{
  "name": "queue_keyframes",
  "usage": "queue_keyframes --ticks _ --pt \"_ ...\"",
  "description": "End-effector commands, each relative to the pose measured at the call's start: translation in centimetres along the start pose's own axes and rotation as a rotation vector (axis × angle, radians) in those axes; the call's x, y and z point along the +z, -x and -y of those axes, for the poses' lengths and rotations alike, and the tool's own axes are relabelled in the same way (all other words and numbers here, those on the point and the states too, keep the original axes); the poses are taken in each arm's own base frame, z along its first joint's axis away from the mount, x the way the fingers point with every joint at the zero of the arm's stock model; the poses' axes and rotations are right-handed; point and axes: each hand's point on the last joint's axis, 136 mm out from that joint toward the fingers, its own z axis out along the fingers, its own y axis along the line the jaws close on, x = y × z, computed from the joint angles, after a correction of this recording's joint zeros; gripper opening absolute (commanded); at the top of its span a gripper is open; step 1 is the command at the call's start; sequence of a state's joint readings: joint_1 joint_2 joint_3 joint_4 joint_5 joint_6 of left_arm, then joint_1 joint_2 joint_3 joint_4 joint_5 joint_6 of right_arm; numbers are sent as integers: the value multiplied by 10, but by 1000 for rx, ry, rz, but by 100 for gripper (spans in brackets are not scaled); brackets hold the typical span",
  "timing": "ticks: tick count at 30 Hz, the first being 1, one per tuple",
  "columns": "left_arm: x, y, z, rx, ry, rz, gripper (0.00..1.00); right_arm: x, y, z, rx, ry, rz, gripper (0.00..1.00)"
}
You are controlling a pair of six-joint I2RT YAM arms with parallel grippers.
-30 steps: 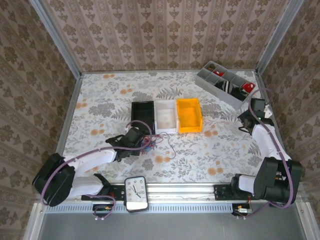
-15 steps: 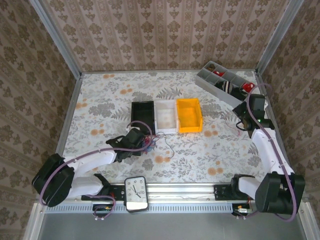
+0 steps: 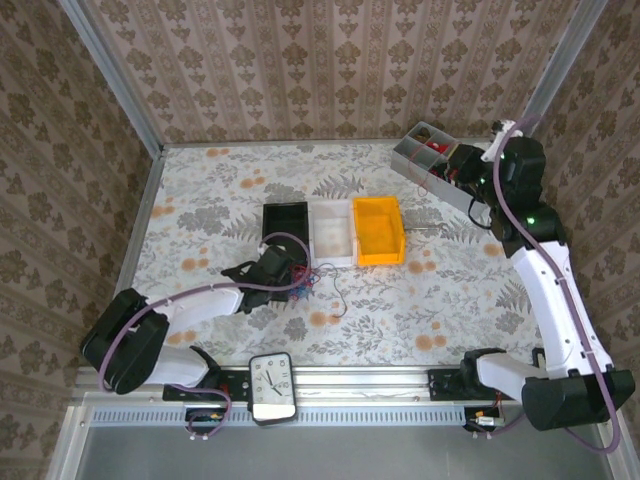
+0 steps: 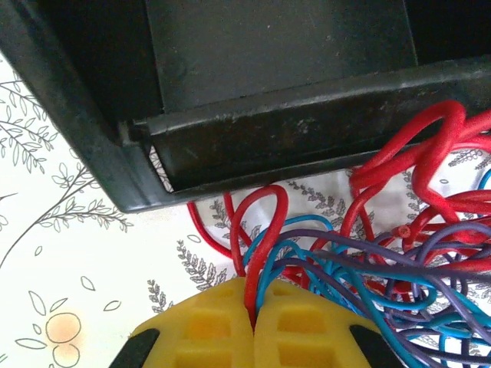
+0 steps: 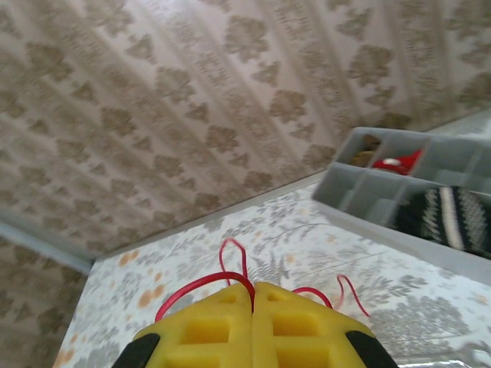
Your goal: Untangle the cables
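Where left jaws pinch, cables (image 4: 368, 261) bunched ahead

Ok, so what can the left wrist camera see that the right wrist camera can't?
Only the left wrist camera: a black bin, with a tangle of blue cable and dark purplish cable right beside it.
Only the right wrist camera: the wallpapered wall and a grey tray with compartments, one holding something striped.
Both: yellow jaws closed together with a red cable coming out between them, and the flowery table underneath.
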State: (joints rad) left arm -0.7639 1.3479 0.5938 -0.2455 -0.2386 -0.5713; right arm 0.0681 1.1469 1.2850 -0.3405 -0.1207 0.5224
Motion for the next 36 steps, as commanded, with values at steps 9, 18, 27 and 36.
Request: queue_keyframes --ticks 9,18,27,36 --pt "1 14 14 46 -11 0 0 44 -63 -16 -57 76 -224 0" --pt "-1 16 18 71 -23 11 0 71 -107 -16 -59 75 -323 0" --pt "-5 12 30 184 45 8 0 103 -170 16 -166 -75 -455 0" --pt "-9 14 34 194 39 34 0 116 -233 29 -119 -135 -610 24"
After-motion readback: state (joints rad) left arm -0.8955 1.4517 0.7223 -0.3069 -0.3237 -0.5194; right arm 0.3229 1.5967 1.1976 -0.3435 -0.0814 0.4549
